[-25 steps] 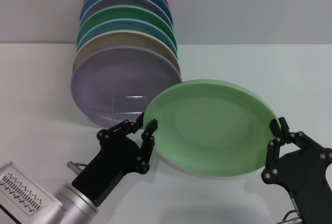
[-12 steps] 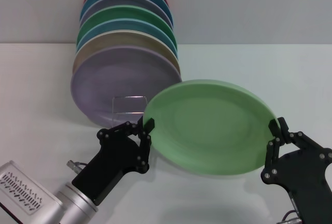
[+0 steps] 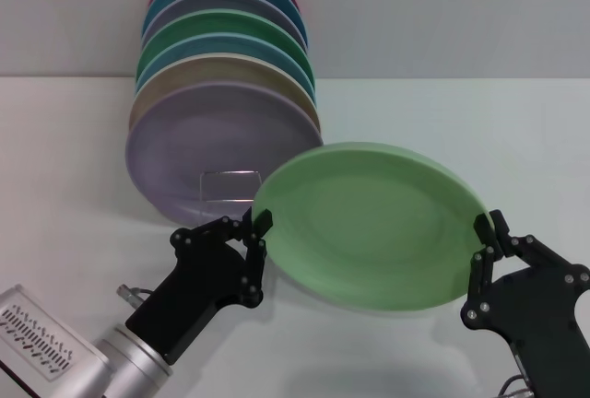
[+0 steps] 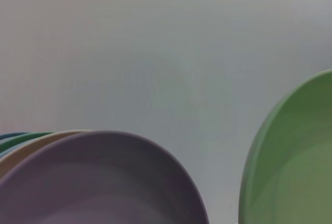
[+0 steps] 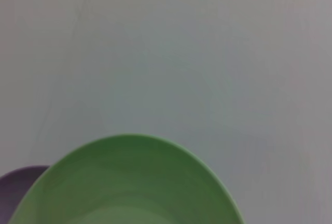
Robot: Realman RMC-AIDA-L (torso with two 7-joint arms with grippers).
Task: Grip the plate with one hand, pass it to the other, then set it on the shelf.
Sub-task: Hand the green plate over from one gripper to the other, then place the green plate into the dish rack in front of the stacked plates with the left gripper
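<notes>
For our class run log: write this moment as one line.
phase: handover | mint-green plate: held off table | left gripper: shut on its rim | right gripper: shut on opposite rim | wire rack: behind

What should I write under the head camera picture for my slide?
Both pincers, left and right, hold the pale green plate in front of the plate rack.

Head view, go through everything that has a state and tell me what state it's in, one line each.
Pale green plate: off the table, tilted, held at both edges.
Left gripper: shut on the plate's left rim.
Right gripper: shut on the plate's right rim.
Shelf: loaded, its square front loop against the lilac plate.
Stack of plates: upright, on edge, overlapping in a row.
</notes>
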